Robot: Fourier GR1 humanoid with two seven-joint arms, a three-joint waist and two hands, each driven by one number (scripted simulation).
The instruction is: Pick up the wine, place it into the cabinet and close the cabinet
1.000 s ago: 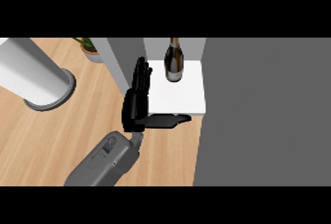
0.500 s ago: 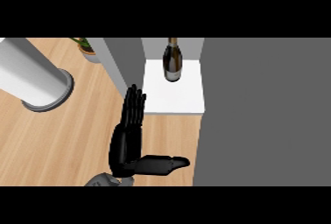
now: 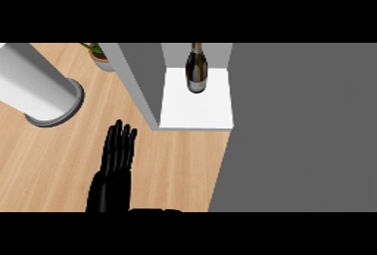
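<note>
Black robot hand (image 3: 112, 174) is showing released, fingers straight, holding nothing, over the wooden floor (image 3: 52, 159). Dark glass wine bottle (image 3: 196, 69) is standing upright on the white cabinet shelf (image 3: 197, 109), up and right of the hand, well apart. Which hand it is, cannot tell.

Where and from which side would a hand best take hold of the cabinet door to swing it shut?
Likely the cabinet door's free front edge, pushed from its outer right side toward the white shelf. It stands open, its broad inner face in view; the wine bottle is already inside, and the open hand is nearby.
</note>
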